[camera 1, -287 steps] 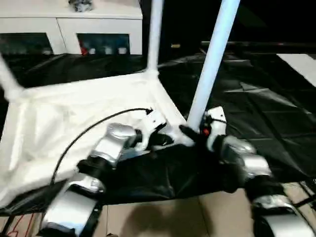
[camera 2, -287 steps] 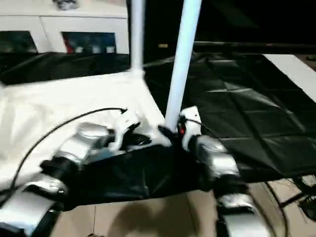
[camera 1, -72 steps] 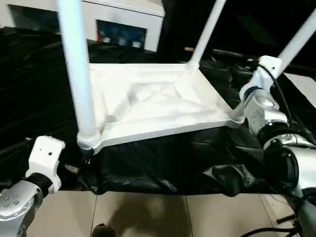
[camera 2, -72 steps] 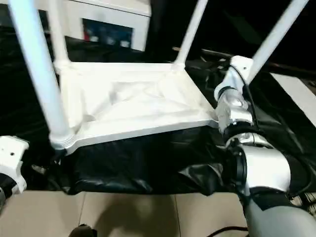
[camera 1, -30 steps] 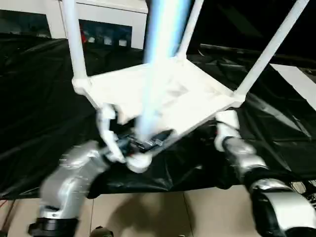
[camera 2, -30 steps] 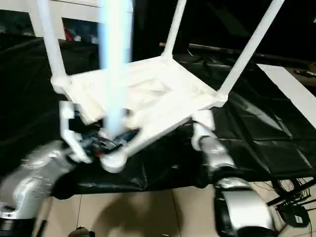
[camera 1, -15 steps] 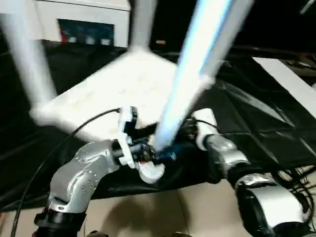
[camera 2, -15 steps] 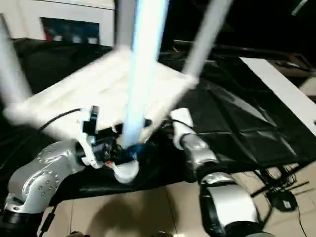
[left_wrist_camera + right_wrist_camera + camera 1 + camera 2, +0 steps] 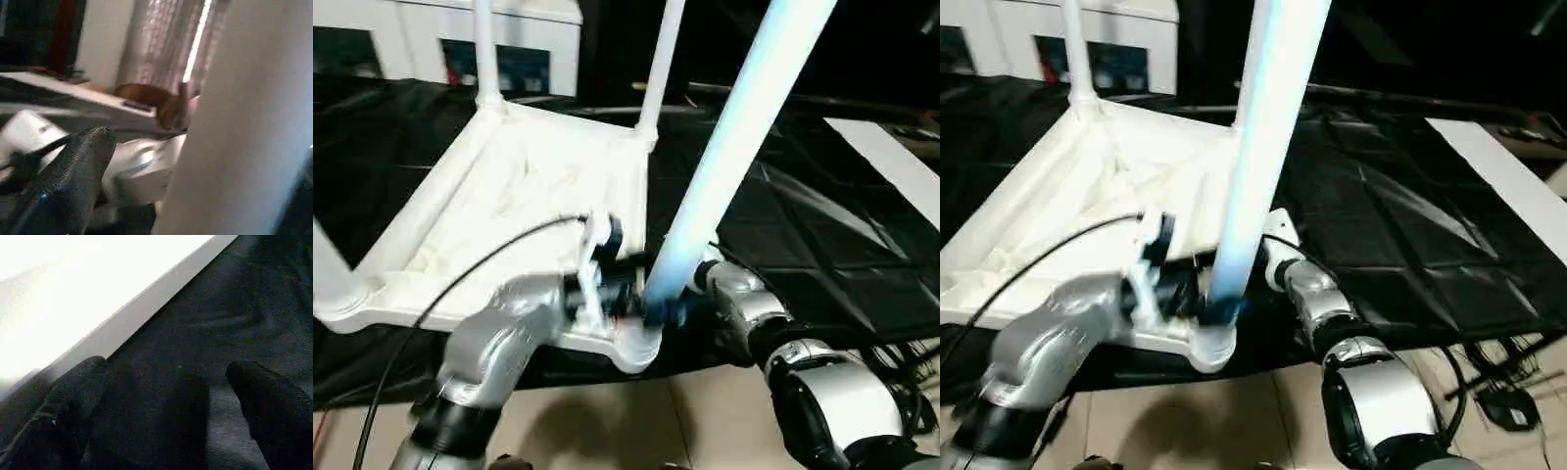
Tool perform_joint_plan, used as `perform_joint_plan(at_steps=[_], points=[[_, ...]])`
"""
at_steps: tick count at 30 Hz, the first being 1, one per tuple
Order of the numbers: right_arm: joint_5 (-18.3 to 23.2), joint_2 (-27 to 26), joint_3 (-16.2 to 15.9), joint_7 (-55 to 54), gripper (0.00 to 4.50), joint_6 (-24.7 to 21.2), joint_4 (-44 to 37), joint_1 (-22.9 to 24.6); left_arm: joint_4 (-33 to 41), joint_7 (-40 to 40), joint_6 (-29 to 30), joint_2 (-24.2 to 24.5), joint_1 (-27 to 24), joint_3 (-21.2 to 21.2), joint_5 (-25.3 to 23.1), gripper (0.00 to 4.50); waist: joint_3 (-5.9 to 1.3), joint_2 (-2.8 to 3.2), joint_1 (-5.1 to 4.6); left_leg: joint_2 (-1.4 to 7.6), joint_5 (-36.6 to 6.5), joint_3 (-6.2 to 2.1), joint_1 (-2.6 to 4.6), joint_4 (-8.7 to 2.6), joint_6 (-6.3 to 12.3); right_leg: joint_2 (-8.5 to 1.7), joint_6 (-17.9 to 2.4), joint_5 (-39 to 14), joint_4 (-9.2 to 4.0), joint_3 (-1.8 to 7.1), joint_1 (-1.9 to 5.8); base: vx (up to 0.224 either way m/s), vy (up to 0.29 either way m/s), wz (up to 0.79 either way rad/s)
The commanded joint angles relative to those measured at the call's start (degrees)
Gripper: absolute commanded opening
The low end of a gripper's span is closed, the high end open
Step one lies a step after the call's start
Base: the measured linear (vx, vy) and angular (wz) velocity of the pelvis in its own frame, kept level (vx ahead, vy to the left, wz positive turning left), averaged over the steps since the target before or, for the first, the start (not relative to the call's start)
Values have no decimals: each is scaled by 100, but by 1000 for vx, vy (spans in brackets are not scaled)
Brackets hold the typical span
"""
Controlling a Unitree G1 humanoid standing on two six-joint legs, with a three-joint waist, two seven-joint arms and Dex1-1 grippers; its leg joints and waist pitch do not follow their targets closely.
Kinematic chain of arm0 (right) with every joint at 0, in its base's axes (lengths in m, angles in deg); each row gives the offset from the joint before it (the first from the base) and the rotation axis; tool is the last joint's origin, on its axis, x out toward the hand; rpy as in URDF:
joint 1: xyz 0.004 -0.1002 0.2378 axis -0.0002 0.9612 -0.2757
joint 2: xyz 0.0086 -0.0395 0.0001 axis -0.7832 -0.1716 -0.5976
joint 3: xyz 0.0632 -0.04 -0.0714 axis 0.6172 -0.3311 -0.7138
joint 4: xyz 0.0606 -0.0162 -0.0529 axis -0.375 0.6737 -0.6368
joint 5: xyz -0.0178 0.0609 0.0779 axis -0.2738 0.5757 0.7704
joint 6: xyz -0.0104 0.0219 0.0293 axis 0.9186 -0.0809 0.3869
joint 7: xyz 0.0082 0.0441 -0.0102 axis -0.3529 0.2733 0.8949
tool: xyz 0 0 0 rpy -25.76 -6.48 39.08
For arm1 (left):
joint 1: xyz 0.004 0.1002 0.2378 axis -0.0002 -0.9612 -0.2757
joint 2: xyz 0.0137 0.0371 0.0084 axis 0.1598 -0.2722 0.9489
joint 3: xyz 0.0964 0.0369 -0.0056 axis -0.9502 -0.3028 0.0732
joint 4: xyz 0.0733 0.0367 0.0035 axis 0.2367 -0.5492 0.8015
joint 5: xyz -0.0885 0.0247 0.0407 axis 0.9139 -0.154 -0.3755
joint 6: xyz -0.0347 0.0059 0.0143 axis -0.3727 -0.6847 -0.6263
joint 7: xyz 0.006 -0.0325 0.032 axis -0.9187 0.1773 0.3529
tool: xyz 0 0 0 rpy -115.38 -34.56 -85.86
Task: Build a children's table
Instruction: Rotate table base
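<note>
The white tabletop (image 9: 509,196) lies underside up on a black sheet, its ribs showing. Two legs (image 9: 484,49) (image 9: 661,59) stand in the far corners, and a third (image 9: 328,274) rises at the left edge. The nearest leg (image 9: 734,147) stands in the front corner socket (image 9: 636,343) and leans to the right. My left gripper (image 9: 626,294) is pressed against the base of that leg, which looms close in the left wrist view (image 9: 244,122). My right gripper (image 9: 700,274) sits just behind the same leg base. It is open (image 9: 166,401) over the black sheet, beside the tabletop's edge (image 9: 73,298).
A white cabinet with glass doors (image 9: 519,39) stands at the back. The black sheet (image 9: 803,225) spreads to the right, with a white board (image 9: 891,157) on it. Pale floor tiles (image 9: 607,421) lie near me, and cables (image 9: 1498,392) at the lower right.
The table has swung round, and the view has shifted too. Both grippers stay at the near corner by the leg's base.
</note>
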Motion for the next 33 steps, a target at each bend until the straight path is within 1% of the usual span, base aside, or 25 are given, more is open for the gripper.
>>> perform_joint_plan(at_steps=[1, 3, 4, 5, 6, 7, 8, 9, 11, 13, 16, 17, 18, 19, 20, 22, 23, 24, 25, 26, 27, 28, 29, 31, 33], points=[[46, 294, 142, -20, 442, 83, -54, -4, -673, -559, -306, -1, 360, 58, -551, 450, -357, 195, 6, -100, -2248, 40, 225, -422, -488, -26, -809, -1591, -441, 15, 106, 0, 0, 0], [114, 463, 204, 142, 442, 85, -97, 42, -1197, -780, -678, 32, 621, 90, -840, 450, -346, 157, 11, -117, -2430, 38, 227, -418, -468, -13, -732, -1824, -490, 9, 95, 0, 0, 0], [127, 513, 209, 190, 442, 99, -110, 58, -1309, -736, -751, 19, 674, 99, -850, 450, -341, 145, 0, -120, -2546, 11, 199, -427, -488, -37, -653, -2095, -500, -1, 116, 0, 0, 0], [137, 577, 211, 266, 442, 116, -134, 84, -1422, -691, -846, 6, 733, 100, -873, 450, -341, 197, -11, -132, -2595, -10, 187, -434, -509, -54, -614, -2303, -516, -12, 122, 0, 0, 0], [144, 632, 210, 338, 442, 125, -156, 107, -1513, -664, -937, -3, 784, 93, -908, 450, -344, 168, -25, -132, -2623, -5, 186, -426, -504, -50, -604, -2349, -540, -14, 111, 0, 0, 0], [148, 791, 183, 601, 442, 158, -225, 184, -1679, -525, -1083, -44, 899, 77, -920, 450, -363, 232, -21, -138, -2519, -18, 173, -426, -487, -53, -670, -2195, -517, -12, 130, 0, 0, 0], [147, 795, 182, 607, 442, 160, -227, 186, -1681, -522, -1085, -45, 901, 77, -920, 450, -356, 212, -24, -129, -2570, 0, 195, -419, -474, -38, -703, -2138, -539, -8, 93, 0, 0, 0], [141, 876, 159, 745, 442, 184, -267, 228, -1732, -443, -1124, -69, 948, 68, -908, 450, -364, 193, -30, -128, -2580, -1, 202, -408, -459, -36, -761, -2064, -526, -10, 90, 0, 0, 0], [160, 1036, 134, 1071, 442, 237, -411, 333, -1759, -128, -1132, -57, 997, 15, -819, 450, -382, 259, -27, -129, -2521, -4, 186, -414, -412, -38, -931, -1772, -487, -8, 130, 0, 0, 0], [226, 1157, 122, 1441, 442, 246, -581, 439, -1826, 229, -1168, 66, 1006, -113, -793, 450, -383, 244, -10, -128, -2365, 18, 188, -404, -289, -30, -1088, -1551, -478, -10, 145, 0, 0, 0], [271, 1361, -40, 2217, 442, 219, -963, 701, -2118, 660, -1420, 464, 1016, -468, -1230, 450, -379, 258, 9, -119, -2094, 32, 164, -409, -135, -29, -1183, -1295, -458, -1, 179, 0, 0, 0], [271, 1364, -43, 2228, 442, 219, -969, 705, -2122, 664, -1423, 468, 1017, -472, -1237, 450, -382, 257, 10, -121, -2032, 33, 161, -405, -102, -27, -1192, -1241, -456, 0, 187, 0, 0, 0], [343, 1486, -131, 2711, 442, 129, -1288, 882, -2399, 754, -1561, 666, 1093, -635, -1559, 450, -387, 247, 8, -115, -1910, 41, 164, -400, -74, -29, -1231, -1126, -438, 4, 193, 0, 0, 0], [361, 1546, -184, 2913, 442, 112, -1452, 965, -2534, 755, -1620, 741, 1141, -682, -1694, 450, -395, 265, 20, -114, -1776, 40, 160, -397, -38, -28, -1233, -998, -419, 5, 214, 0, 0, 0], [368, 1621, -255, 3117, 450, 121, -1638, 1060, -2670, 729, -1668, 816, 1196, -724, -1832, 421, -393, 263, 18, -116, -1707, 39, 160, -404, -1, -16, -1255, -901, -418, 3, 222, 0, 0, 0], [388, 1759, -352, 3514, 450, -1, -2030, 1240, -2911, 729, -1801, 951, 1297, -773, -2063, 411, -399, 269, 34, -103, -1569, 41, 170, -406, 1, -40, -1370, -708, -394, 3, 238, 0, 0, 0], [391, 1807, -387, 3616, 450, -3, -2153, 1294, -2931, 785, -1786, 1010, 1307, -796, -2082, 411, -399, 269, 34, -103, -1569, 41, 170, -406, 1, -40, -1370, -708, -394, 3, 238, 0, 0, 0], [398, 1880, -437, 3768, 450, -13, -2325, 1369, -2943, 878, -1748, 1100, 1319, -832, -2099, 388, -386, 292, 41, -103, -1671, 46, 190, -412, -4, -26, -1395, -730, -412, 1, 223, 0, 0, 0], [441, 2020, -516, 4054, 450, -88, -2623, 1487, -2917, 1043, -1659, 1274, 1328, -899, -2131, 377, -368, 272, 40, -109, -1825, 36, 178, -427, -12, -30, -1369, -934, -421, -3, 239, 0, 0, 0], [478, 2092, -555, 4201, 450, -165, -2807, 1559, -2912, 1134, -1636, 1365, 1332, -935, -2152, 377, -352, 298, 25, -106, -2015, 31, 187, -440, -36, -36, -1307, -1199, -450, 3, 220, 0, 0, 0], [539, 2190, -578, 4355, 450, -265, -3030, 1628, -2884, 1244, -1570, 1489, 1338, -984, -2186, 370, -347, 281, 10, -108, -2087, 29, 176, -440, -56, -41, -1280, -1344, -452, 4, 219, 0, 0, 0], [606, 2284, -593, 4512, 450, -397, -3283, 1705, -2899, 1350, -1537, 1603, 1356, -1029, -2243, 357, -342, 315, 25, -98, -2269, 26, 219, -444, -98, -46, -1246, -1610, -489, 9, 189, 0, 0, 0], [636, 2334, -605, 4605, 450, -418, -3412, 1744, -2926, 1398, -1564, 1652, 1373, -1054, -2289, 346, -337, 299, 6, -108, -2336, 18, 207, -440, -104, -39, -1184, -1777, -496, 9, 185, 0, 0, 0], [664, 2407, -625, 4705, 450, -457, -3625, 1815, -3037, 1512, -1666, 1686, 1417, -1071, -2372, 336, -330, 319, 21, -95, -2382, 13, 225, -450, -151, -59, -1171, -1924, -524, 11, 151, 0, 0, 0], [688, 2483, -662, 4839, 450, -526, -3797, 1862, -3091, 1662, -1644, 1744, 1464, -1098, -2401, 320, -328, 317, 16, -103, -2441, 5, 214, -452, -176, -55, -1156, -2003, -523, 8, 149, 0, 0, 0]])
